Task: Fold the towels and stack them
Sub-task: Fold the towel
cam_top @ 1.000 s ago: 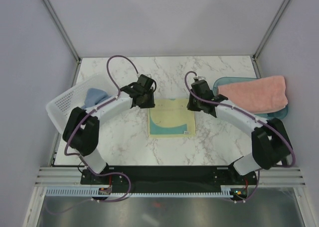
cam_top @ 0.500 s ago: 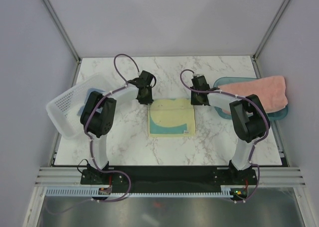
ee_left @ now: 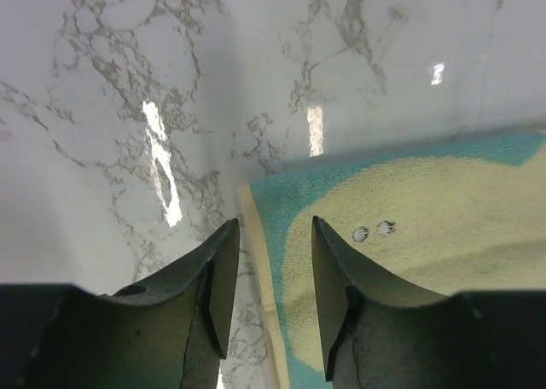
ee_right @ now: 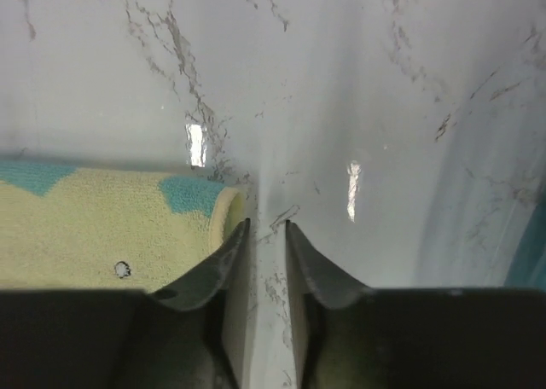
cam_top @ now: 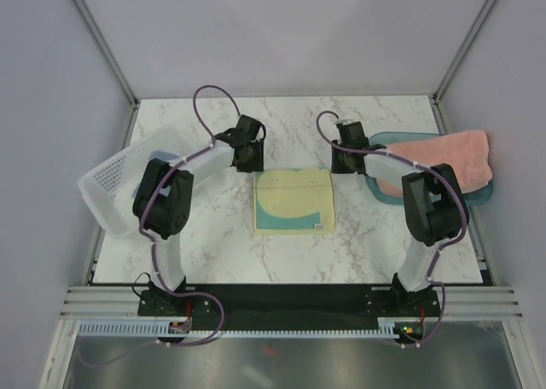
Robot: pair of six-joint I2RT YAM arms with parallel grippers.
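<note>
The white marble-patterned table (cam_top: 290, 124) carries both arms reaching out from its near edge to the far corners of one folded cloth.

The left gripper (cam_top: 248, 157) hangs just over the far left corner of the pale-yellow-and-teal terry towel (cam_top: 294, 200). In its wrist view the left gripper (ee_left: 273, 223) stands moderately open, with a clear gap between its two dark fingers (ee_left: 217, 278). Nothing is clamped; the towel's left edge (ee_left: 409, 227) and bare marble show through the gap.

The right gripper (cam_top: 344, 160) sits at the far right corner of the same towel. From its own camera the right gripper (ee_right: 267, 224) is only narrowly parted, a thin strip of marble showing between the fingers (ee_right: 307, 269). It holds nothing; the rounded fold of the towel (ee_right: 94, 227) lies just beside the left-hand finger.

The salmon-pink terry towel (cam_top: 444, 159) lies folded at the right side, draped across the teal translucent plastic tray (cam_top: 478, 197) and overhanging its far right end.

The pale-yellow-and-teal terry towel lies flat mid-table between the arms, a neat folded rectangle, yellow towards the far side with a curved teal patch on its near left.

A white perforated plastic basket (cam_top: 111, 180) sits tilted at the left edge, well apart from the towel
</note>
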